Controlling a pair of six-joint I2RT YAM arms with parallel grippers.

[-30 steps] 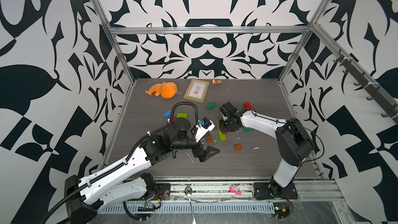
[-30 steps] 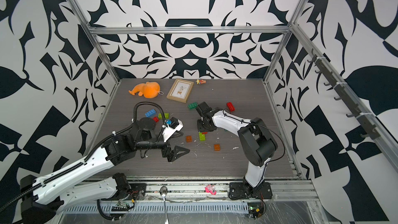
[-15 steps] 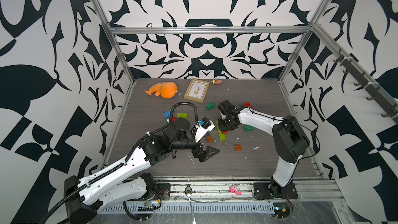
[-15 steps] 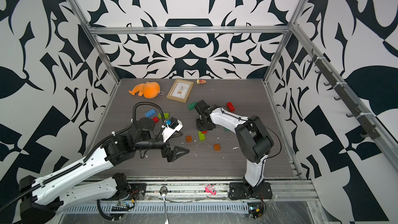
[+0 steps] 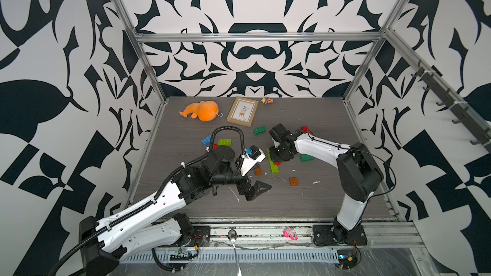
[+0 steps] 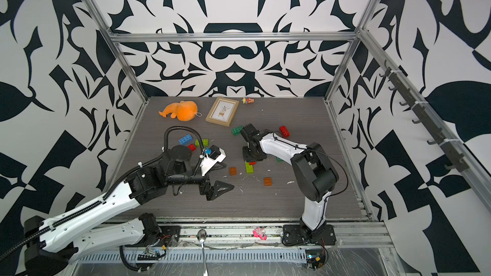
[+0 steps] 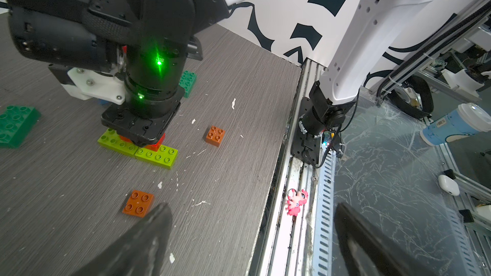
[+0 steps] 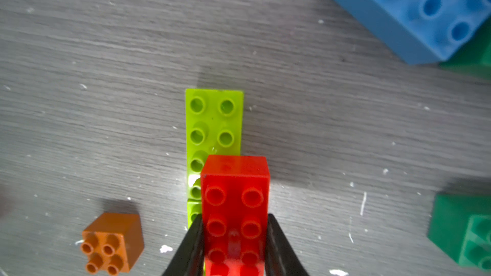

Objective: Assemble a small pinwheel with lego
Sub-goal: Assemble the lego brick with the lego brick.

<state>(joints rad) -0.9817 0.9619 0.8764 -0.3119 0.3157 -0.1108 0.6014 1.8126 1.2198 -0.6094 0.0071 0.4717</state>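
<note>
Here, the right end effector (image 8: 235, 224) clamps the red brick (image 8: 235, 197) over lime bricks (image 8: 214, 120).

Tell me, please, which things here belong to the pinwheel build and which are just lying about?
For the build: red brick in the right gripper, lime green bricks, blue brick, dark green bricks, orange-brown squares.
Lying about: orange plush toy, picture frame, small figurine, pink toy on the front rail.
</note>
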